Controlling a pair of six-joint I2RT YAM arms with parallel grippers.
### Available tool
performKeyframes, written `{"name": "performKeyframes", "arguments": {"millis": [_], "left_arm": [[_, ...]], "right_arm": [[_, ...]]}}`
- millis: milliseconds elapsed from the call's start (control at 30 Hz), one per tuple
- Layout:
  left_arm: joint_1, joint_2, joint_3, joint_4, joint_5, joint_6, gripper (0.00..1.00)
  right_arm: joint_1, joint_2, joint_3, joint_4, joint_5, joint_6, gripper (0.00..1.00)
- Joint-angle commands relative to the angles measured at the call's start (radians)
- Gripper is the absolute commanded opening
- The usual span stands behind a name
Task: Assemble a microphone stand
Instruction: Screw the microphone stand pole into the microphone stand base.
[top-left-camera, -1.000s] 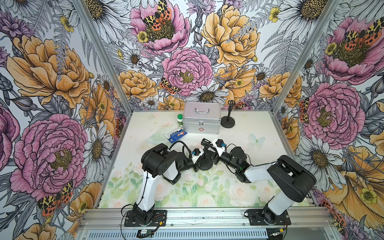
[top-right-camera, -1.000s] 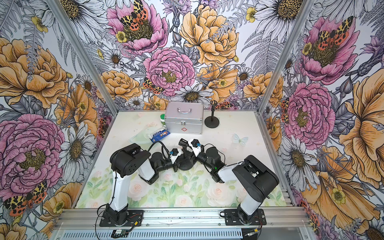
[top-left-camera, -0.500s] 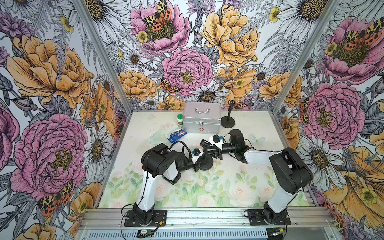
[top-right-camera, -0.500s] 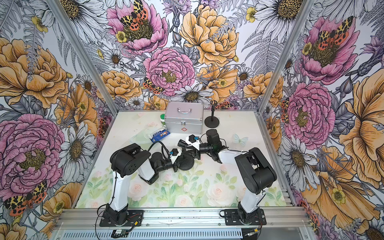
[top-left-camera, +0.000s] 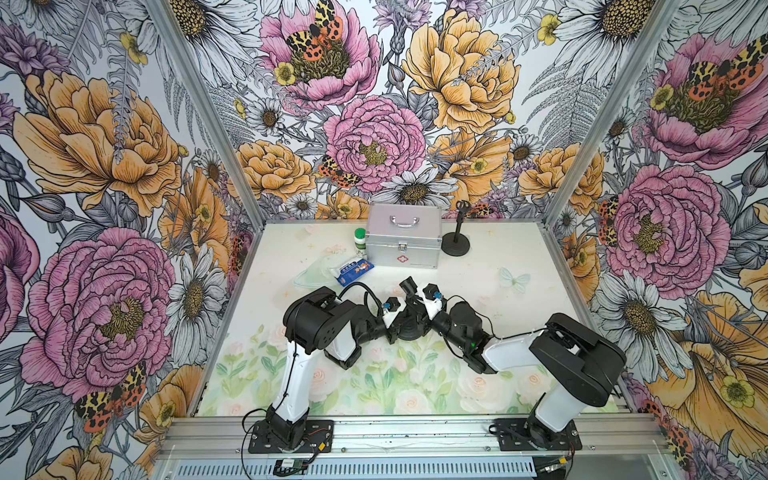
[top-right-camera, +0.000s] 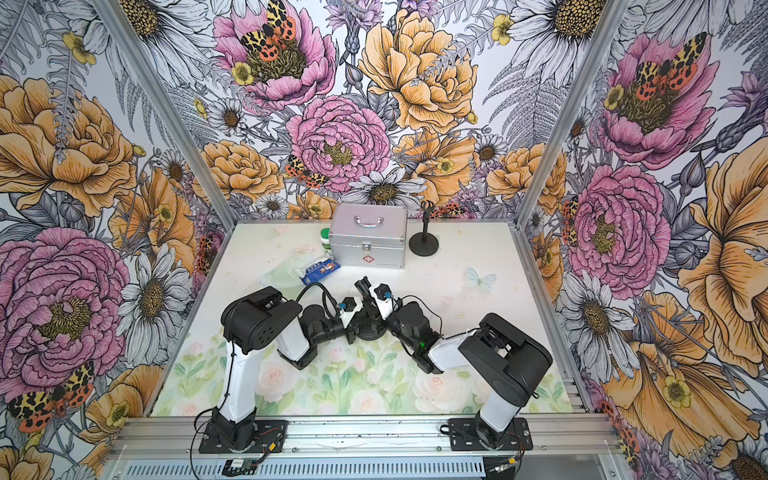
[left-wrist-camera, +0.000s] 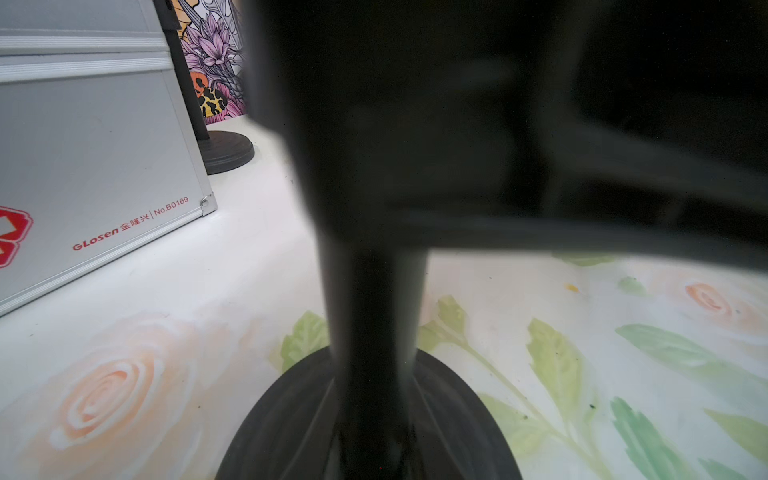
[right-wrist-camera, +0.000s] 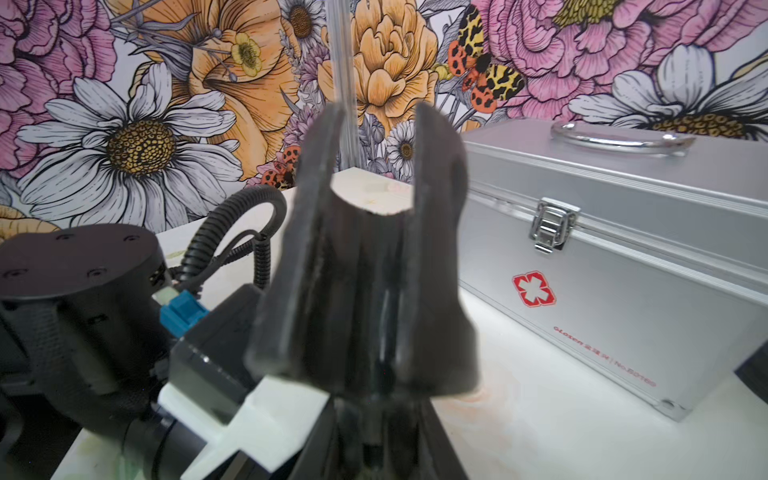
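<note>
Stand (left-wrist-camera: 374, 374) looks matte black: round base (left-wrist-camera: 282, 432), upright pole (left-wrist-camera: 374, 291), forked clip (right-wrist-camera: 365, 270).

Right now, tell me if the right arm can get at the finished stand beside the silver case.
Probably yes: only bare table lies between it and the stand; but its jaws look busy with the mic clip.

In the left wrist view the pole (left-wrist-camera: 374, 311) is blurred, and base (left-wrist-camera: 270, 432) and case (left-wrist-camera: 83, 145) are cut off at the frame edge.
</note>
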Motion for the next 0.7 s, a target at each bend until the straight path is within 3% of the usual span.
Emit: {"name": "performKeyframes", "arguments": {"millis": [0,67,100,200,267,400,500,667], "left_arm": [[0.006,0.025,0.007,-0.007,-0.007,0.010,0.22],[0.006,0.026,0.010,-0.006,-0.005,0.010,0.22],[0.006,0.024,0.010,-0.006,-0.005,0.011,0.22],[0.006,0.012,0.003,-0.007,-0.002,0.014,0.22],[0.006,0.018,0.005,-0.006,0.001,0.016,0.22],[0.006,0.010,0.004,-0.006,0.007,0.011,0.22],[0.003,0.017,0.007,-0.006,0.013,0.013,0.22],[0.003,0.014,0.005,-0.007,0.017,0.010,0.22]], "right_arm": [[-0.017,0.041,-0.027,-0.041,-0.008,-0.001,0.17],[-0.079,0.023,-0.018,-0.057,-0.250,-0.072,0.30],[-0.129,0.013,-0.008,-0.079,-0.395,-0.097,0.32],[-0.235,-0.007,0.036,-0.174,-0.675,-0.161,0.37],[-0.268,-0.014,0.088,-0.308,-0.779,-0.249,0.38],[-0.291,-0.004,0.198,-0.546,-0.856,-0.417,0.39],[-0.314,0.032,0.274,-0.593,-0.952,-0.436,0.39],[-0.324,0.078,0.382,-0.705,-0.970,-0.437,0.37]]}}
